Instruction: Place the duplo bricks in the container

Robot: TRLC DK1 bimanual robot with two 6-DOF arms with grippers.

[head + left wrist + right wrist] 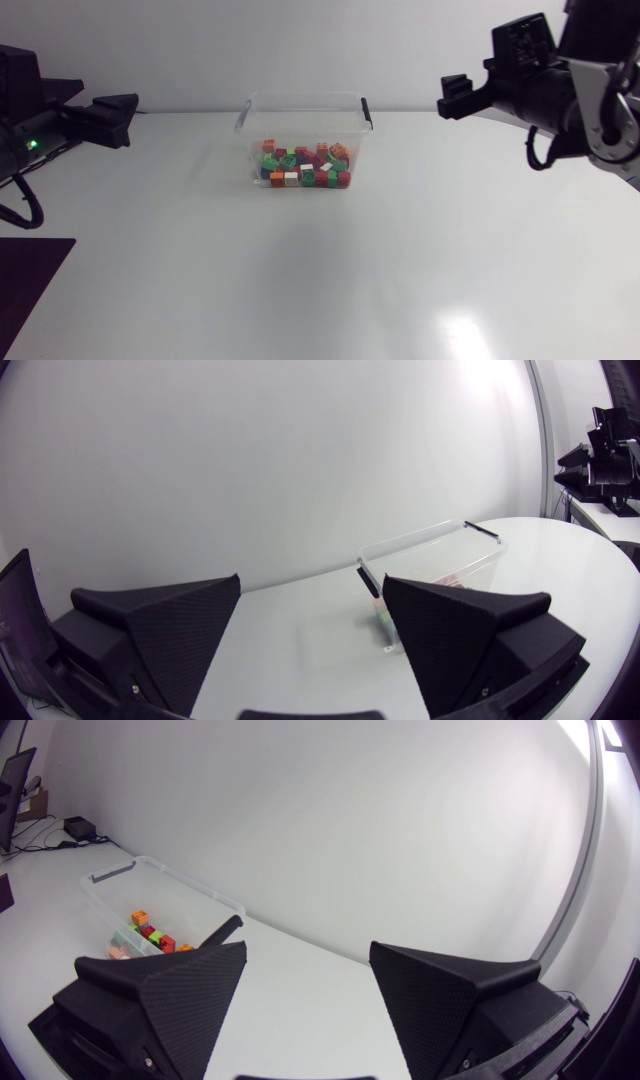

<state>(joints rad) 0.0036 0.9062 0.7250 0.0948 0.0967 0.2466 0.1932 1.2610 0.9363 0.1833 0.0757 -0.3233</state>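
Note:
A clear plastic container (pixel 303 107) with dark handles stands at the back middle of the white table, holding several duplo bricks (pixel 305 165) in red, green, orange and white. My left gripper (pixel 118 108) hangs at the far left, open and empty, pointing at the container (pixel 432 550). My right gripper (pixel 455 98) hangs at the far right, above the table, open with nothing between its fingers. In the right wrist view the container (pixel 160 900) lies ahead past the left finger, bricks (pixel 150 931) showing inside.
A dark mat (pixel 28 275) covers the table's front left corner. My left arm's wrist with a green light (pixel 32 144) sits at the left edge.

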